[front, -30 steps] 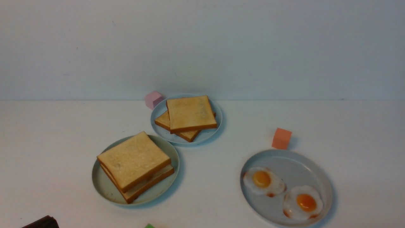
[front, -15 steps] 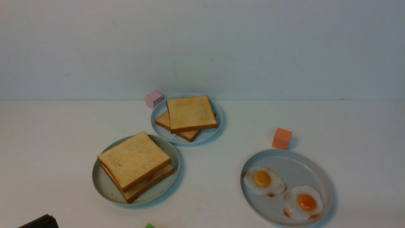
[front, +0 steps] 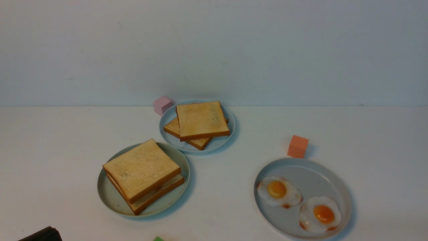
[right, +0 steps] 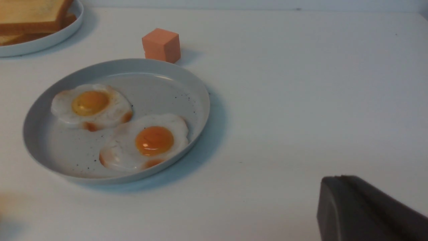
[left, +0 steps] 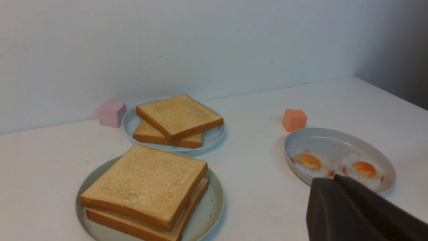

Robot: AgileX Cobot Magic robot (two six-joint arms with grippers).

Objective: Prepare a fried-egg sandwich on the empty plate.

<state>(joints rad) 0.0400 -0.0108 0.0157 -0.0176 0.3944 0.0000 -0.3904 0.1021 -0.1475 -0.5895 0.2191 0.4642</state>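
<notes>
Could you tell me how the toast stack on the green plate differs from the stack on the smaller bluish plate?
The near stack is paler, and its slices look larger and lie almost squared up. The far stack is browner and its slices are twisted apart. A white layer seems to show between the near slices. Both are two slices high.

The bench is smooth, matt white. The grey plate looks like speckled glazed ceramic with a faint sheen; its eggs shine like glossy plastic. The sandwich toast looks rough and porous.
</notes>
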